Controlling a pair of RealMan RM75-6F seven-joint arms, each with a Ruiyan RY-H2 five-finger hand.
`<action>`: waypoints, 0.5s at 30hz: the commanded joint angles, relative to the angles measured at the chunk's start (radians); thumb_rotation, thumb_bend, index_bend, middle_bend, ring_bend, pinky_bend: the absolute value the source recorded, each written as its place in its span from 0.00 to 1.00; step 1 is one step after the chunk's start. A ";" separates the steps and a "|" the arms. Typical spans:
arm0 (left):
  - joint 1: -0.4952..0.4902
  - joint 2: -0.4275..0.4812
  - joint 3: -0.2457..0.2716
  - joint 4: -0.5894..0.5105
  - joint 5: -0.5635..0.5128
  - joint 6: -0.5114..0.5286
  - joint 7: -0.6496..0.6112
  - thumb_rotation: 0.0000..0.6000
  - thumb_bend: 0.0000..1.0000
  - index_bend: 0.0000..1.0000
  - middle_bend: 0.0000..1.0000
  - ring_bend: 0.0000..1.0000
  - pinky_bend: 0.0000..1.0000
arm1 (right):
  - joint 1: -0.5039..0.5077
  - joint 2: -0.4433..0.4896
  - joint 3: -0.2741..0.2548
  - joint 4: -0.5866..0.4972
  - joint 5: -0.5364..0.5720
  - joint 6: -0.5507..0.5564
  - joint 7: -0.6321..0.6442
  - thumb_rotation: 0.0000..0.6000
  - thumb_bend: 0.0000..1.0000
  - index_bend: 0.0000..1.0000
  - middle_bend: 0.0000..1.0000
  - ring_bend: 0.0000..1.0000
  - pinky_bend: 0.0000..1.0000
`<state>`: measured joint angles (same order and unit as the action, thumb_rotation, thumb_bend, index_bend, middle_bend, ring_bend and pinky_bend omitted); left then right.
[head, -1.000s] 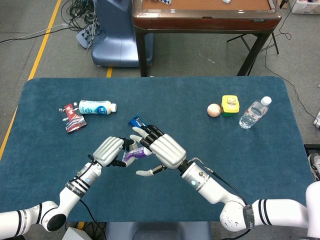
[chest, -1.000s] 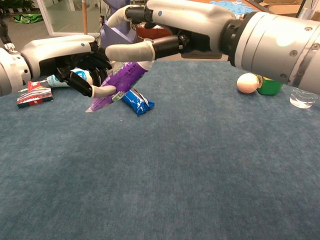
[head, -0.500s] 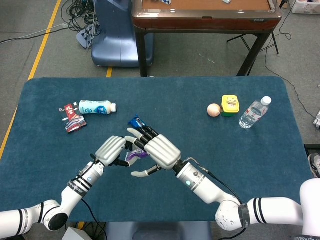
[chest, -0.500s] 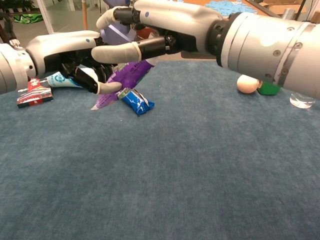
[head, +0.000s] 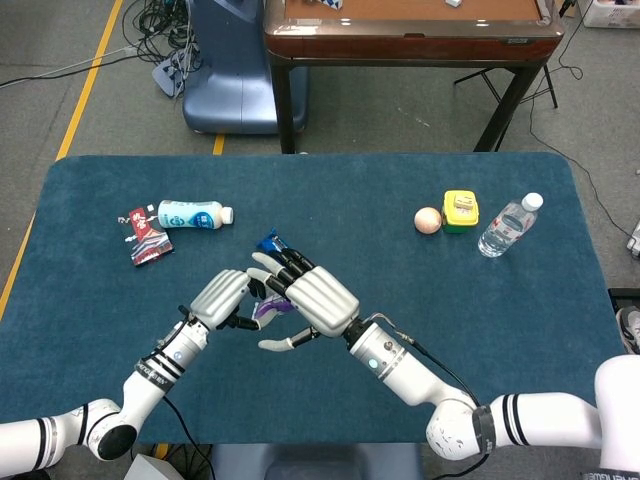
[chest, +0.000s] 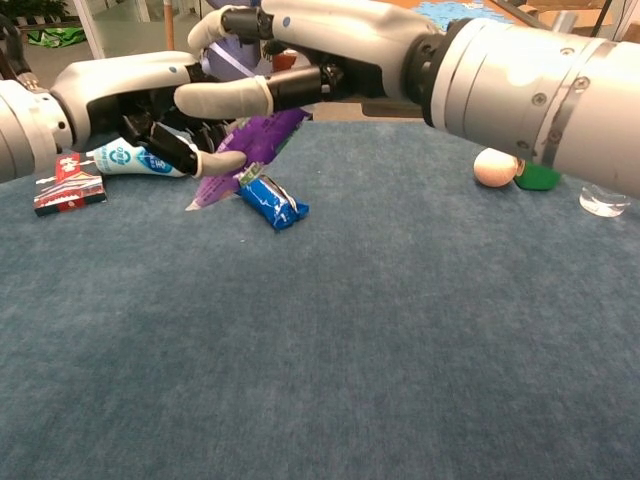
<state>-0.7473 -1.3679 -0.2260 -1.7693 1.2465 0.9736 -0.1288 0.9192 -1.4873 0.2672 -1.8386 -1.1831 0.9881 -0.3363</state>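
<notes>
A purple packet (head: 268, 310) (chest: 255, 148) hangs slanted above the blue table (head: 480, 320) between my two hands. My left hand (head: 218, 298) (chest: 130, 95) grips its lower part, thumb pressed across it and fingers curled behind. My right hand (head: 320, 300) (chest: 330, 45) reaches in from the right. Its fingers lie stretched over the packet's upper end, which they hide, and its thumb stands apart above the packet. A small blue packet (head: 272, 242) (chest: 272, 203) lies on the cloth just beyond the hands.
At the far left lie a white milk bottle (head: 192, 215) (chest: 125, 160) and a red packet (head: 147, 240) (chest: 68, 190). At the far right are a pale ball (head: 428, 220) (chest: 495, 166), a yellow-lidded green tub (head: 461, 210) and a water bottle (head: 508, 226). A wooden table (head: 410, 40) stands behind.
The right hand has slid a little left, closer over the left hand. The purple packet has risen slightly and tilted more upright in the left hand's grip.
</notes>
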 joint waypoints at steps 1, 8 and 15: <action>0.004 -0.007 0.000 0.011 0.019 0.013 -0.010 1.00 0.47 0.62 0.73 0.47 0.44 | 0.004 -0.005 0.002 0.006 0.007 -0.006 0.007 0.34 0.05 0.00 0.00 0.00 0.00; 0.013 -0.025 0.003 0.031 0.056 0.043 -0.034 1.00 0.47 0.63 0.73 0.47 0.44 | 0.013 -0.023 0.008 0.022 0.009 -0.005 0.026 0.35 0.05 0.00 0.00 0.00 0.00; 0.022 -0.037 -0.002 0.047 0.081 0.067 -0.081 1.00 0.47 0.63 0.73 0.47 0.44 | 0.005 -0.030 0.012 0.024 -0.004 0.013 0.059 0.35 0.06 0.00 0.00 0.00 0.00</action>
<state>-0.7279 -1.4030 -0.2264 -1.7262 1.3226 1.0349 -0.2027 0.9263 -1.5170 0.2793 -1.8151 -1.1871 0.9995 -0.2816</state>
